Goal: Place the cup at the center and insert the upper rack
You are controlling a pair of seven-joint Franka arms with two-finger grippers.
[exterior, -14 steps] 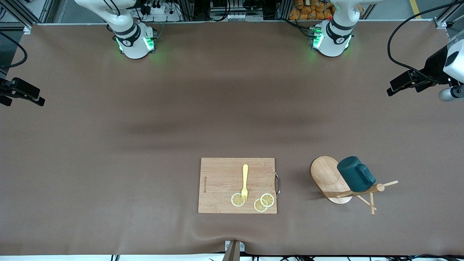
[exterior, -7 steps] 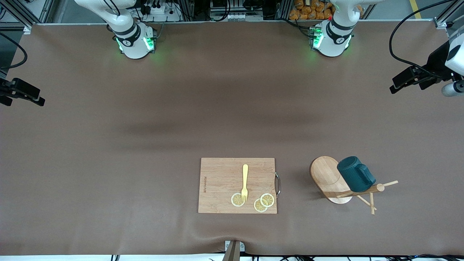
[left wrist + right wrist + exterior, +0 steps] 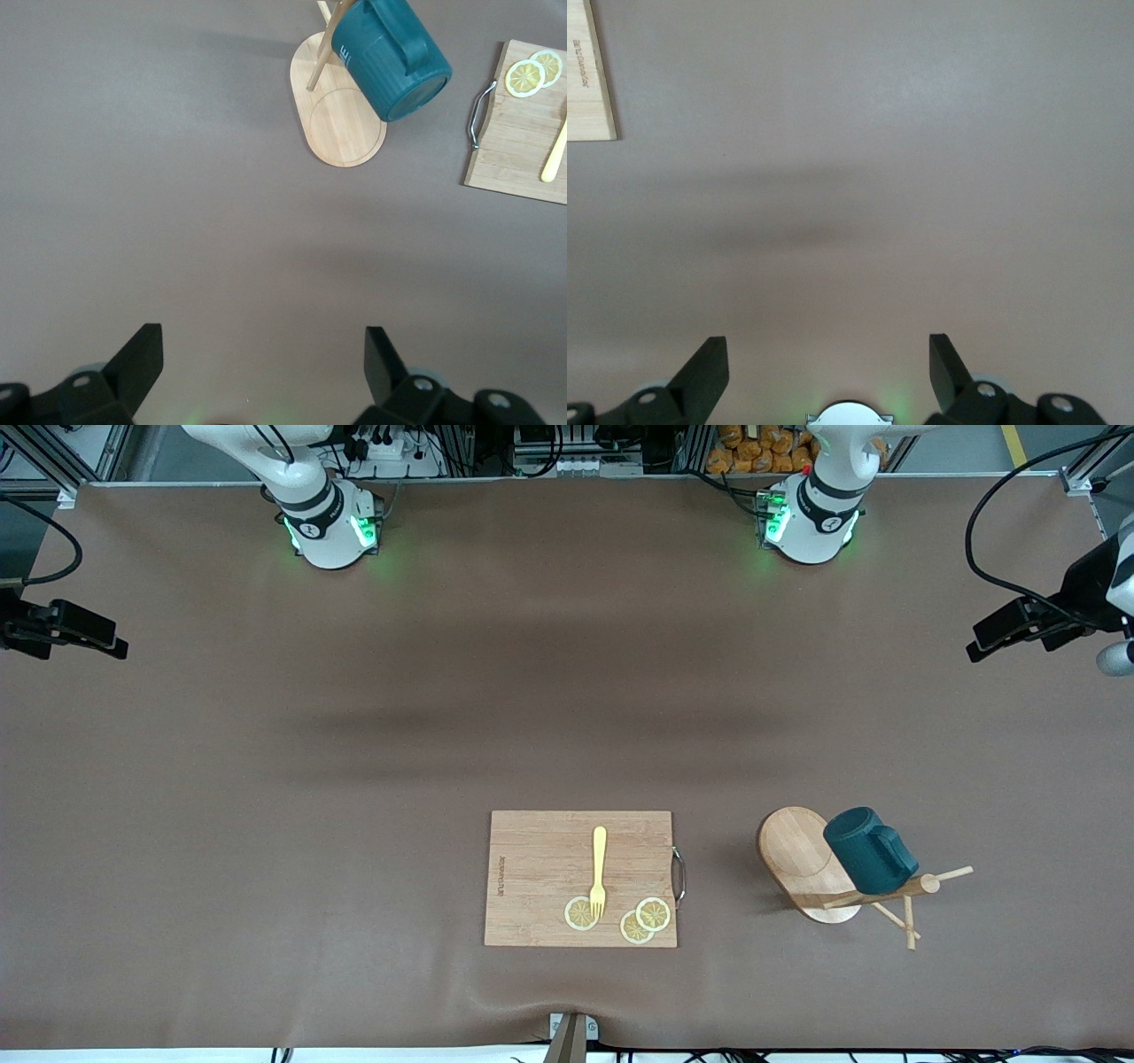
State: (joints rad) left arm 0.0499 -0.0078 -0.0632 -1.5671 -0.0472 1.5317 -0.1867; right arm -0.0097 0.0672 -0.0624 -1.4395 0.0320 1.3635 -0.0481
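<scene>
The dark teal cup [image 3: 870, 862] hangs on the light wooden mug tree, over its oval base [image 3: 796, 852], near the left arm's end of the table. The tree's pole top [image 3: 928, 884] and thin pegs stick out past the cup. The left wrist view shows the cup [image 3: 394, 57] and the base [image 3: 341, 119] well ahead of the fingers. My left gripper [image 3: 982, 639] is open and empty over the table's edge at the left arm's end; it also shows in the left wrist view [image 3: 263, 354]. My right gripper [image 3: 117, 642] is open and empty over the right arm's end; it also shows in the right wrist view [image 3: 828, 363].
A rectangular wooden cutting board [image 3: 540, 877] lies near the front camera, beside the mug tree. On it lie a yellow fork [image 3: 599, 872] and three lemon slices [image 3: 653, 913]. A metal handle [image 3: 679, 877] is on the board's side that faces the tree.
The right gripper has shifted slightly in over the table and toward the bases. The left gripper has drifted slightly outward. The cup and mug tree have not moved.
</scene>
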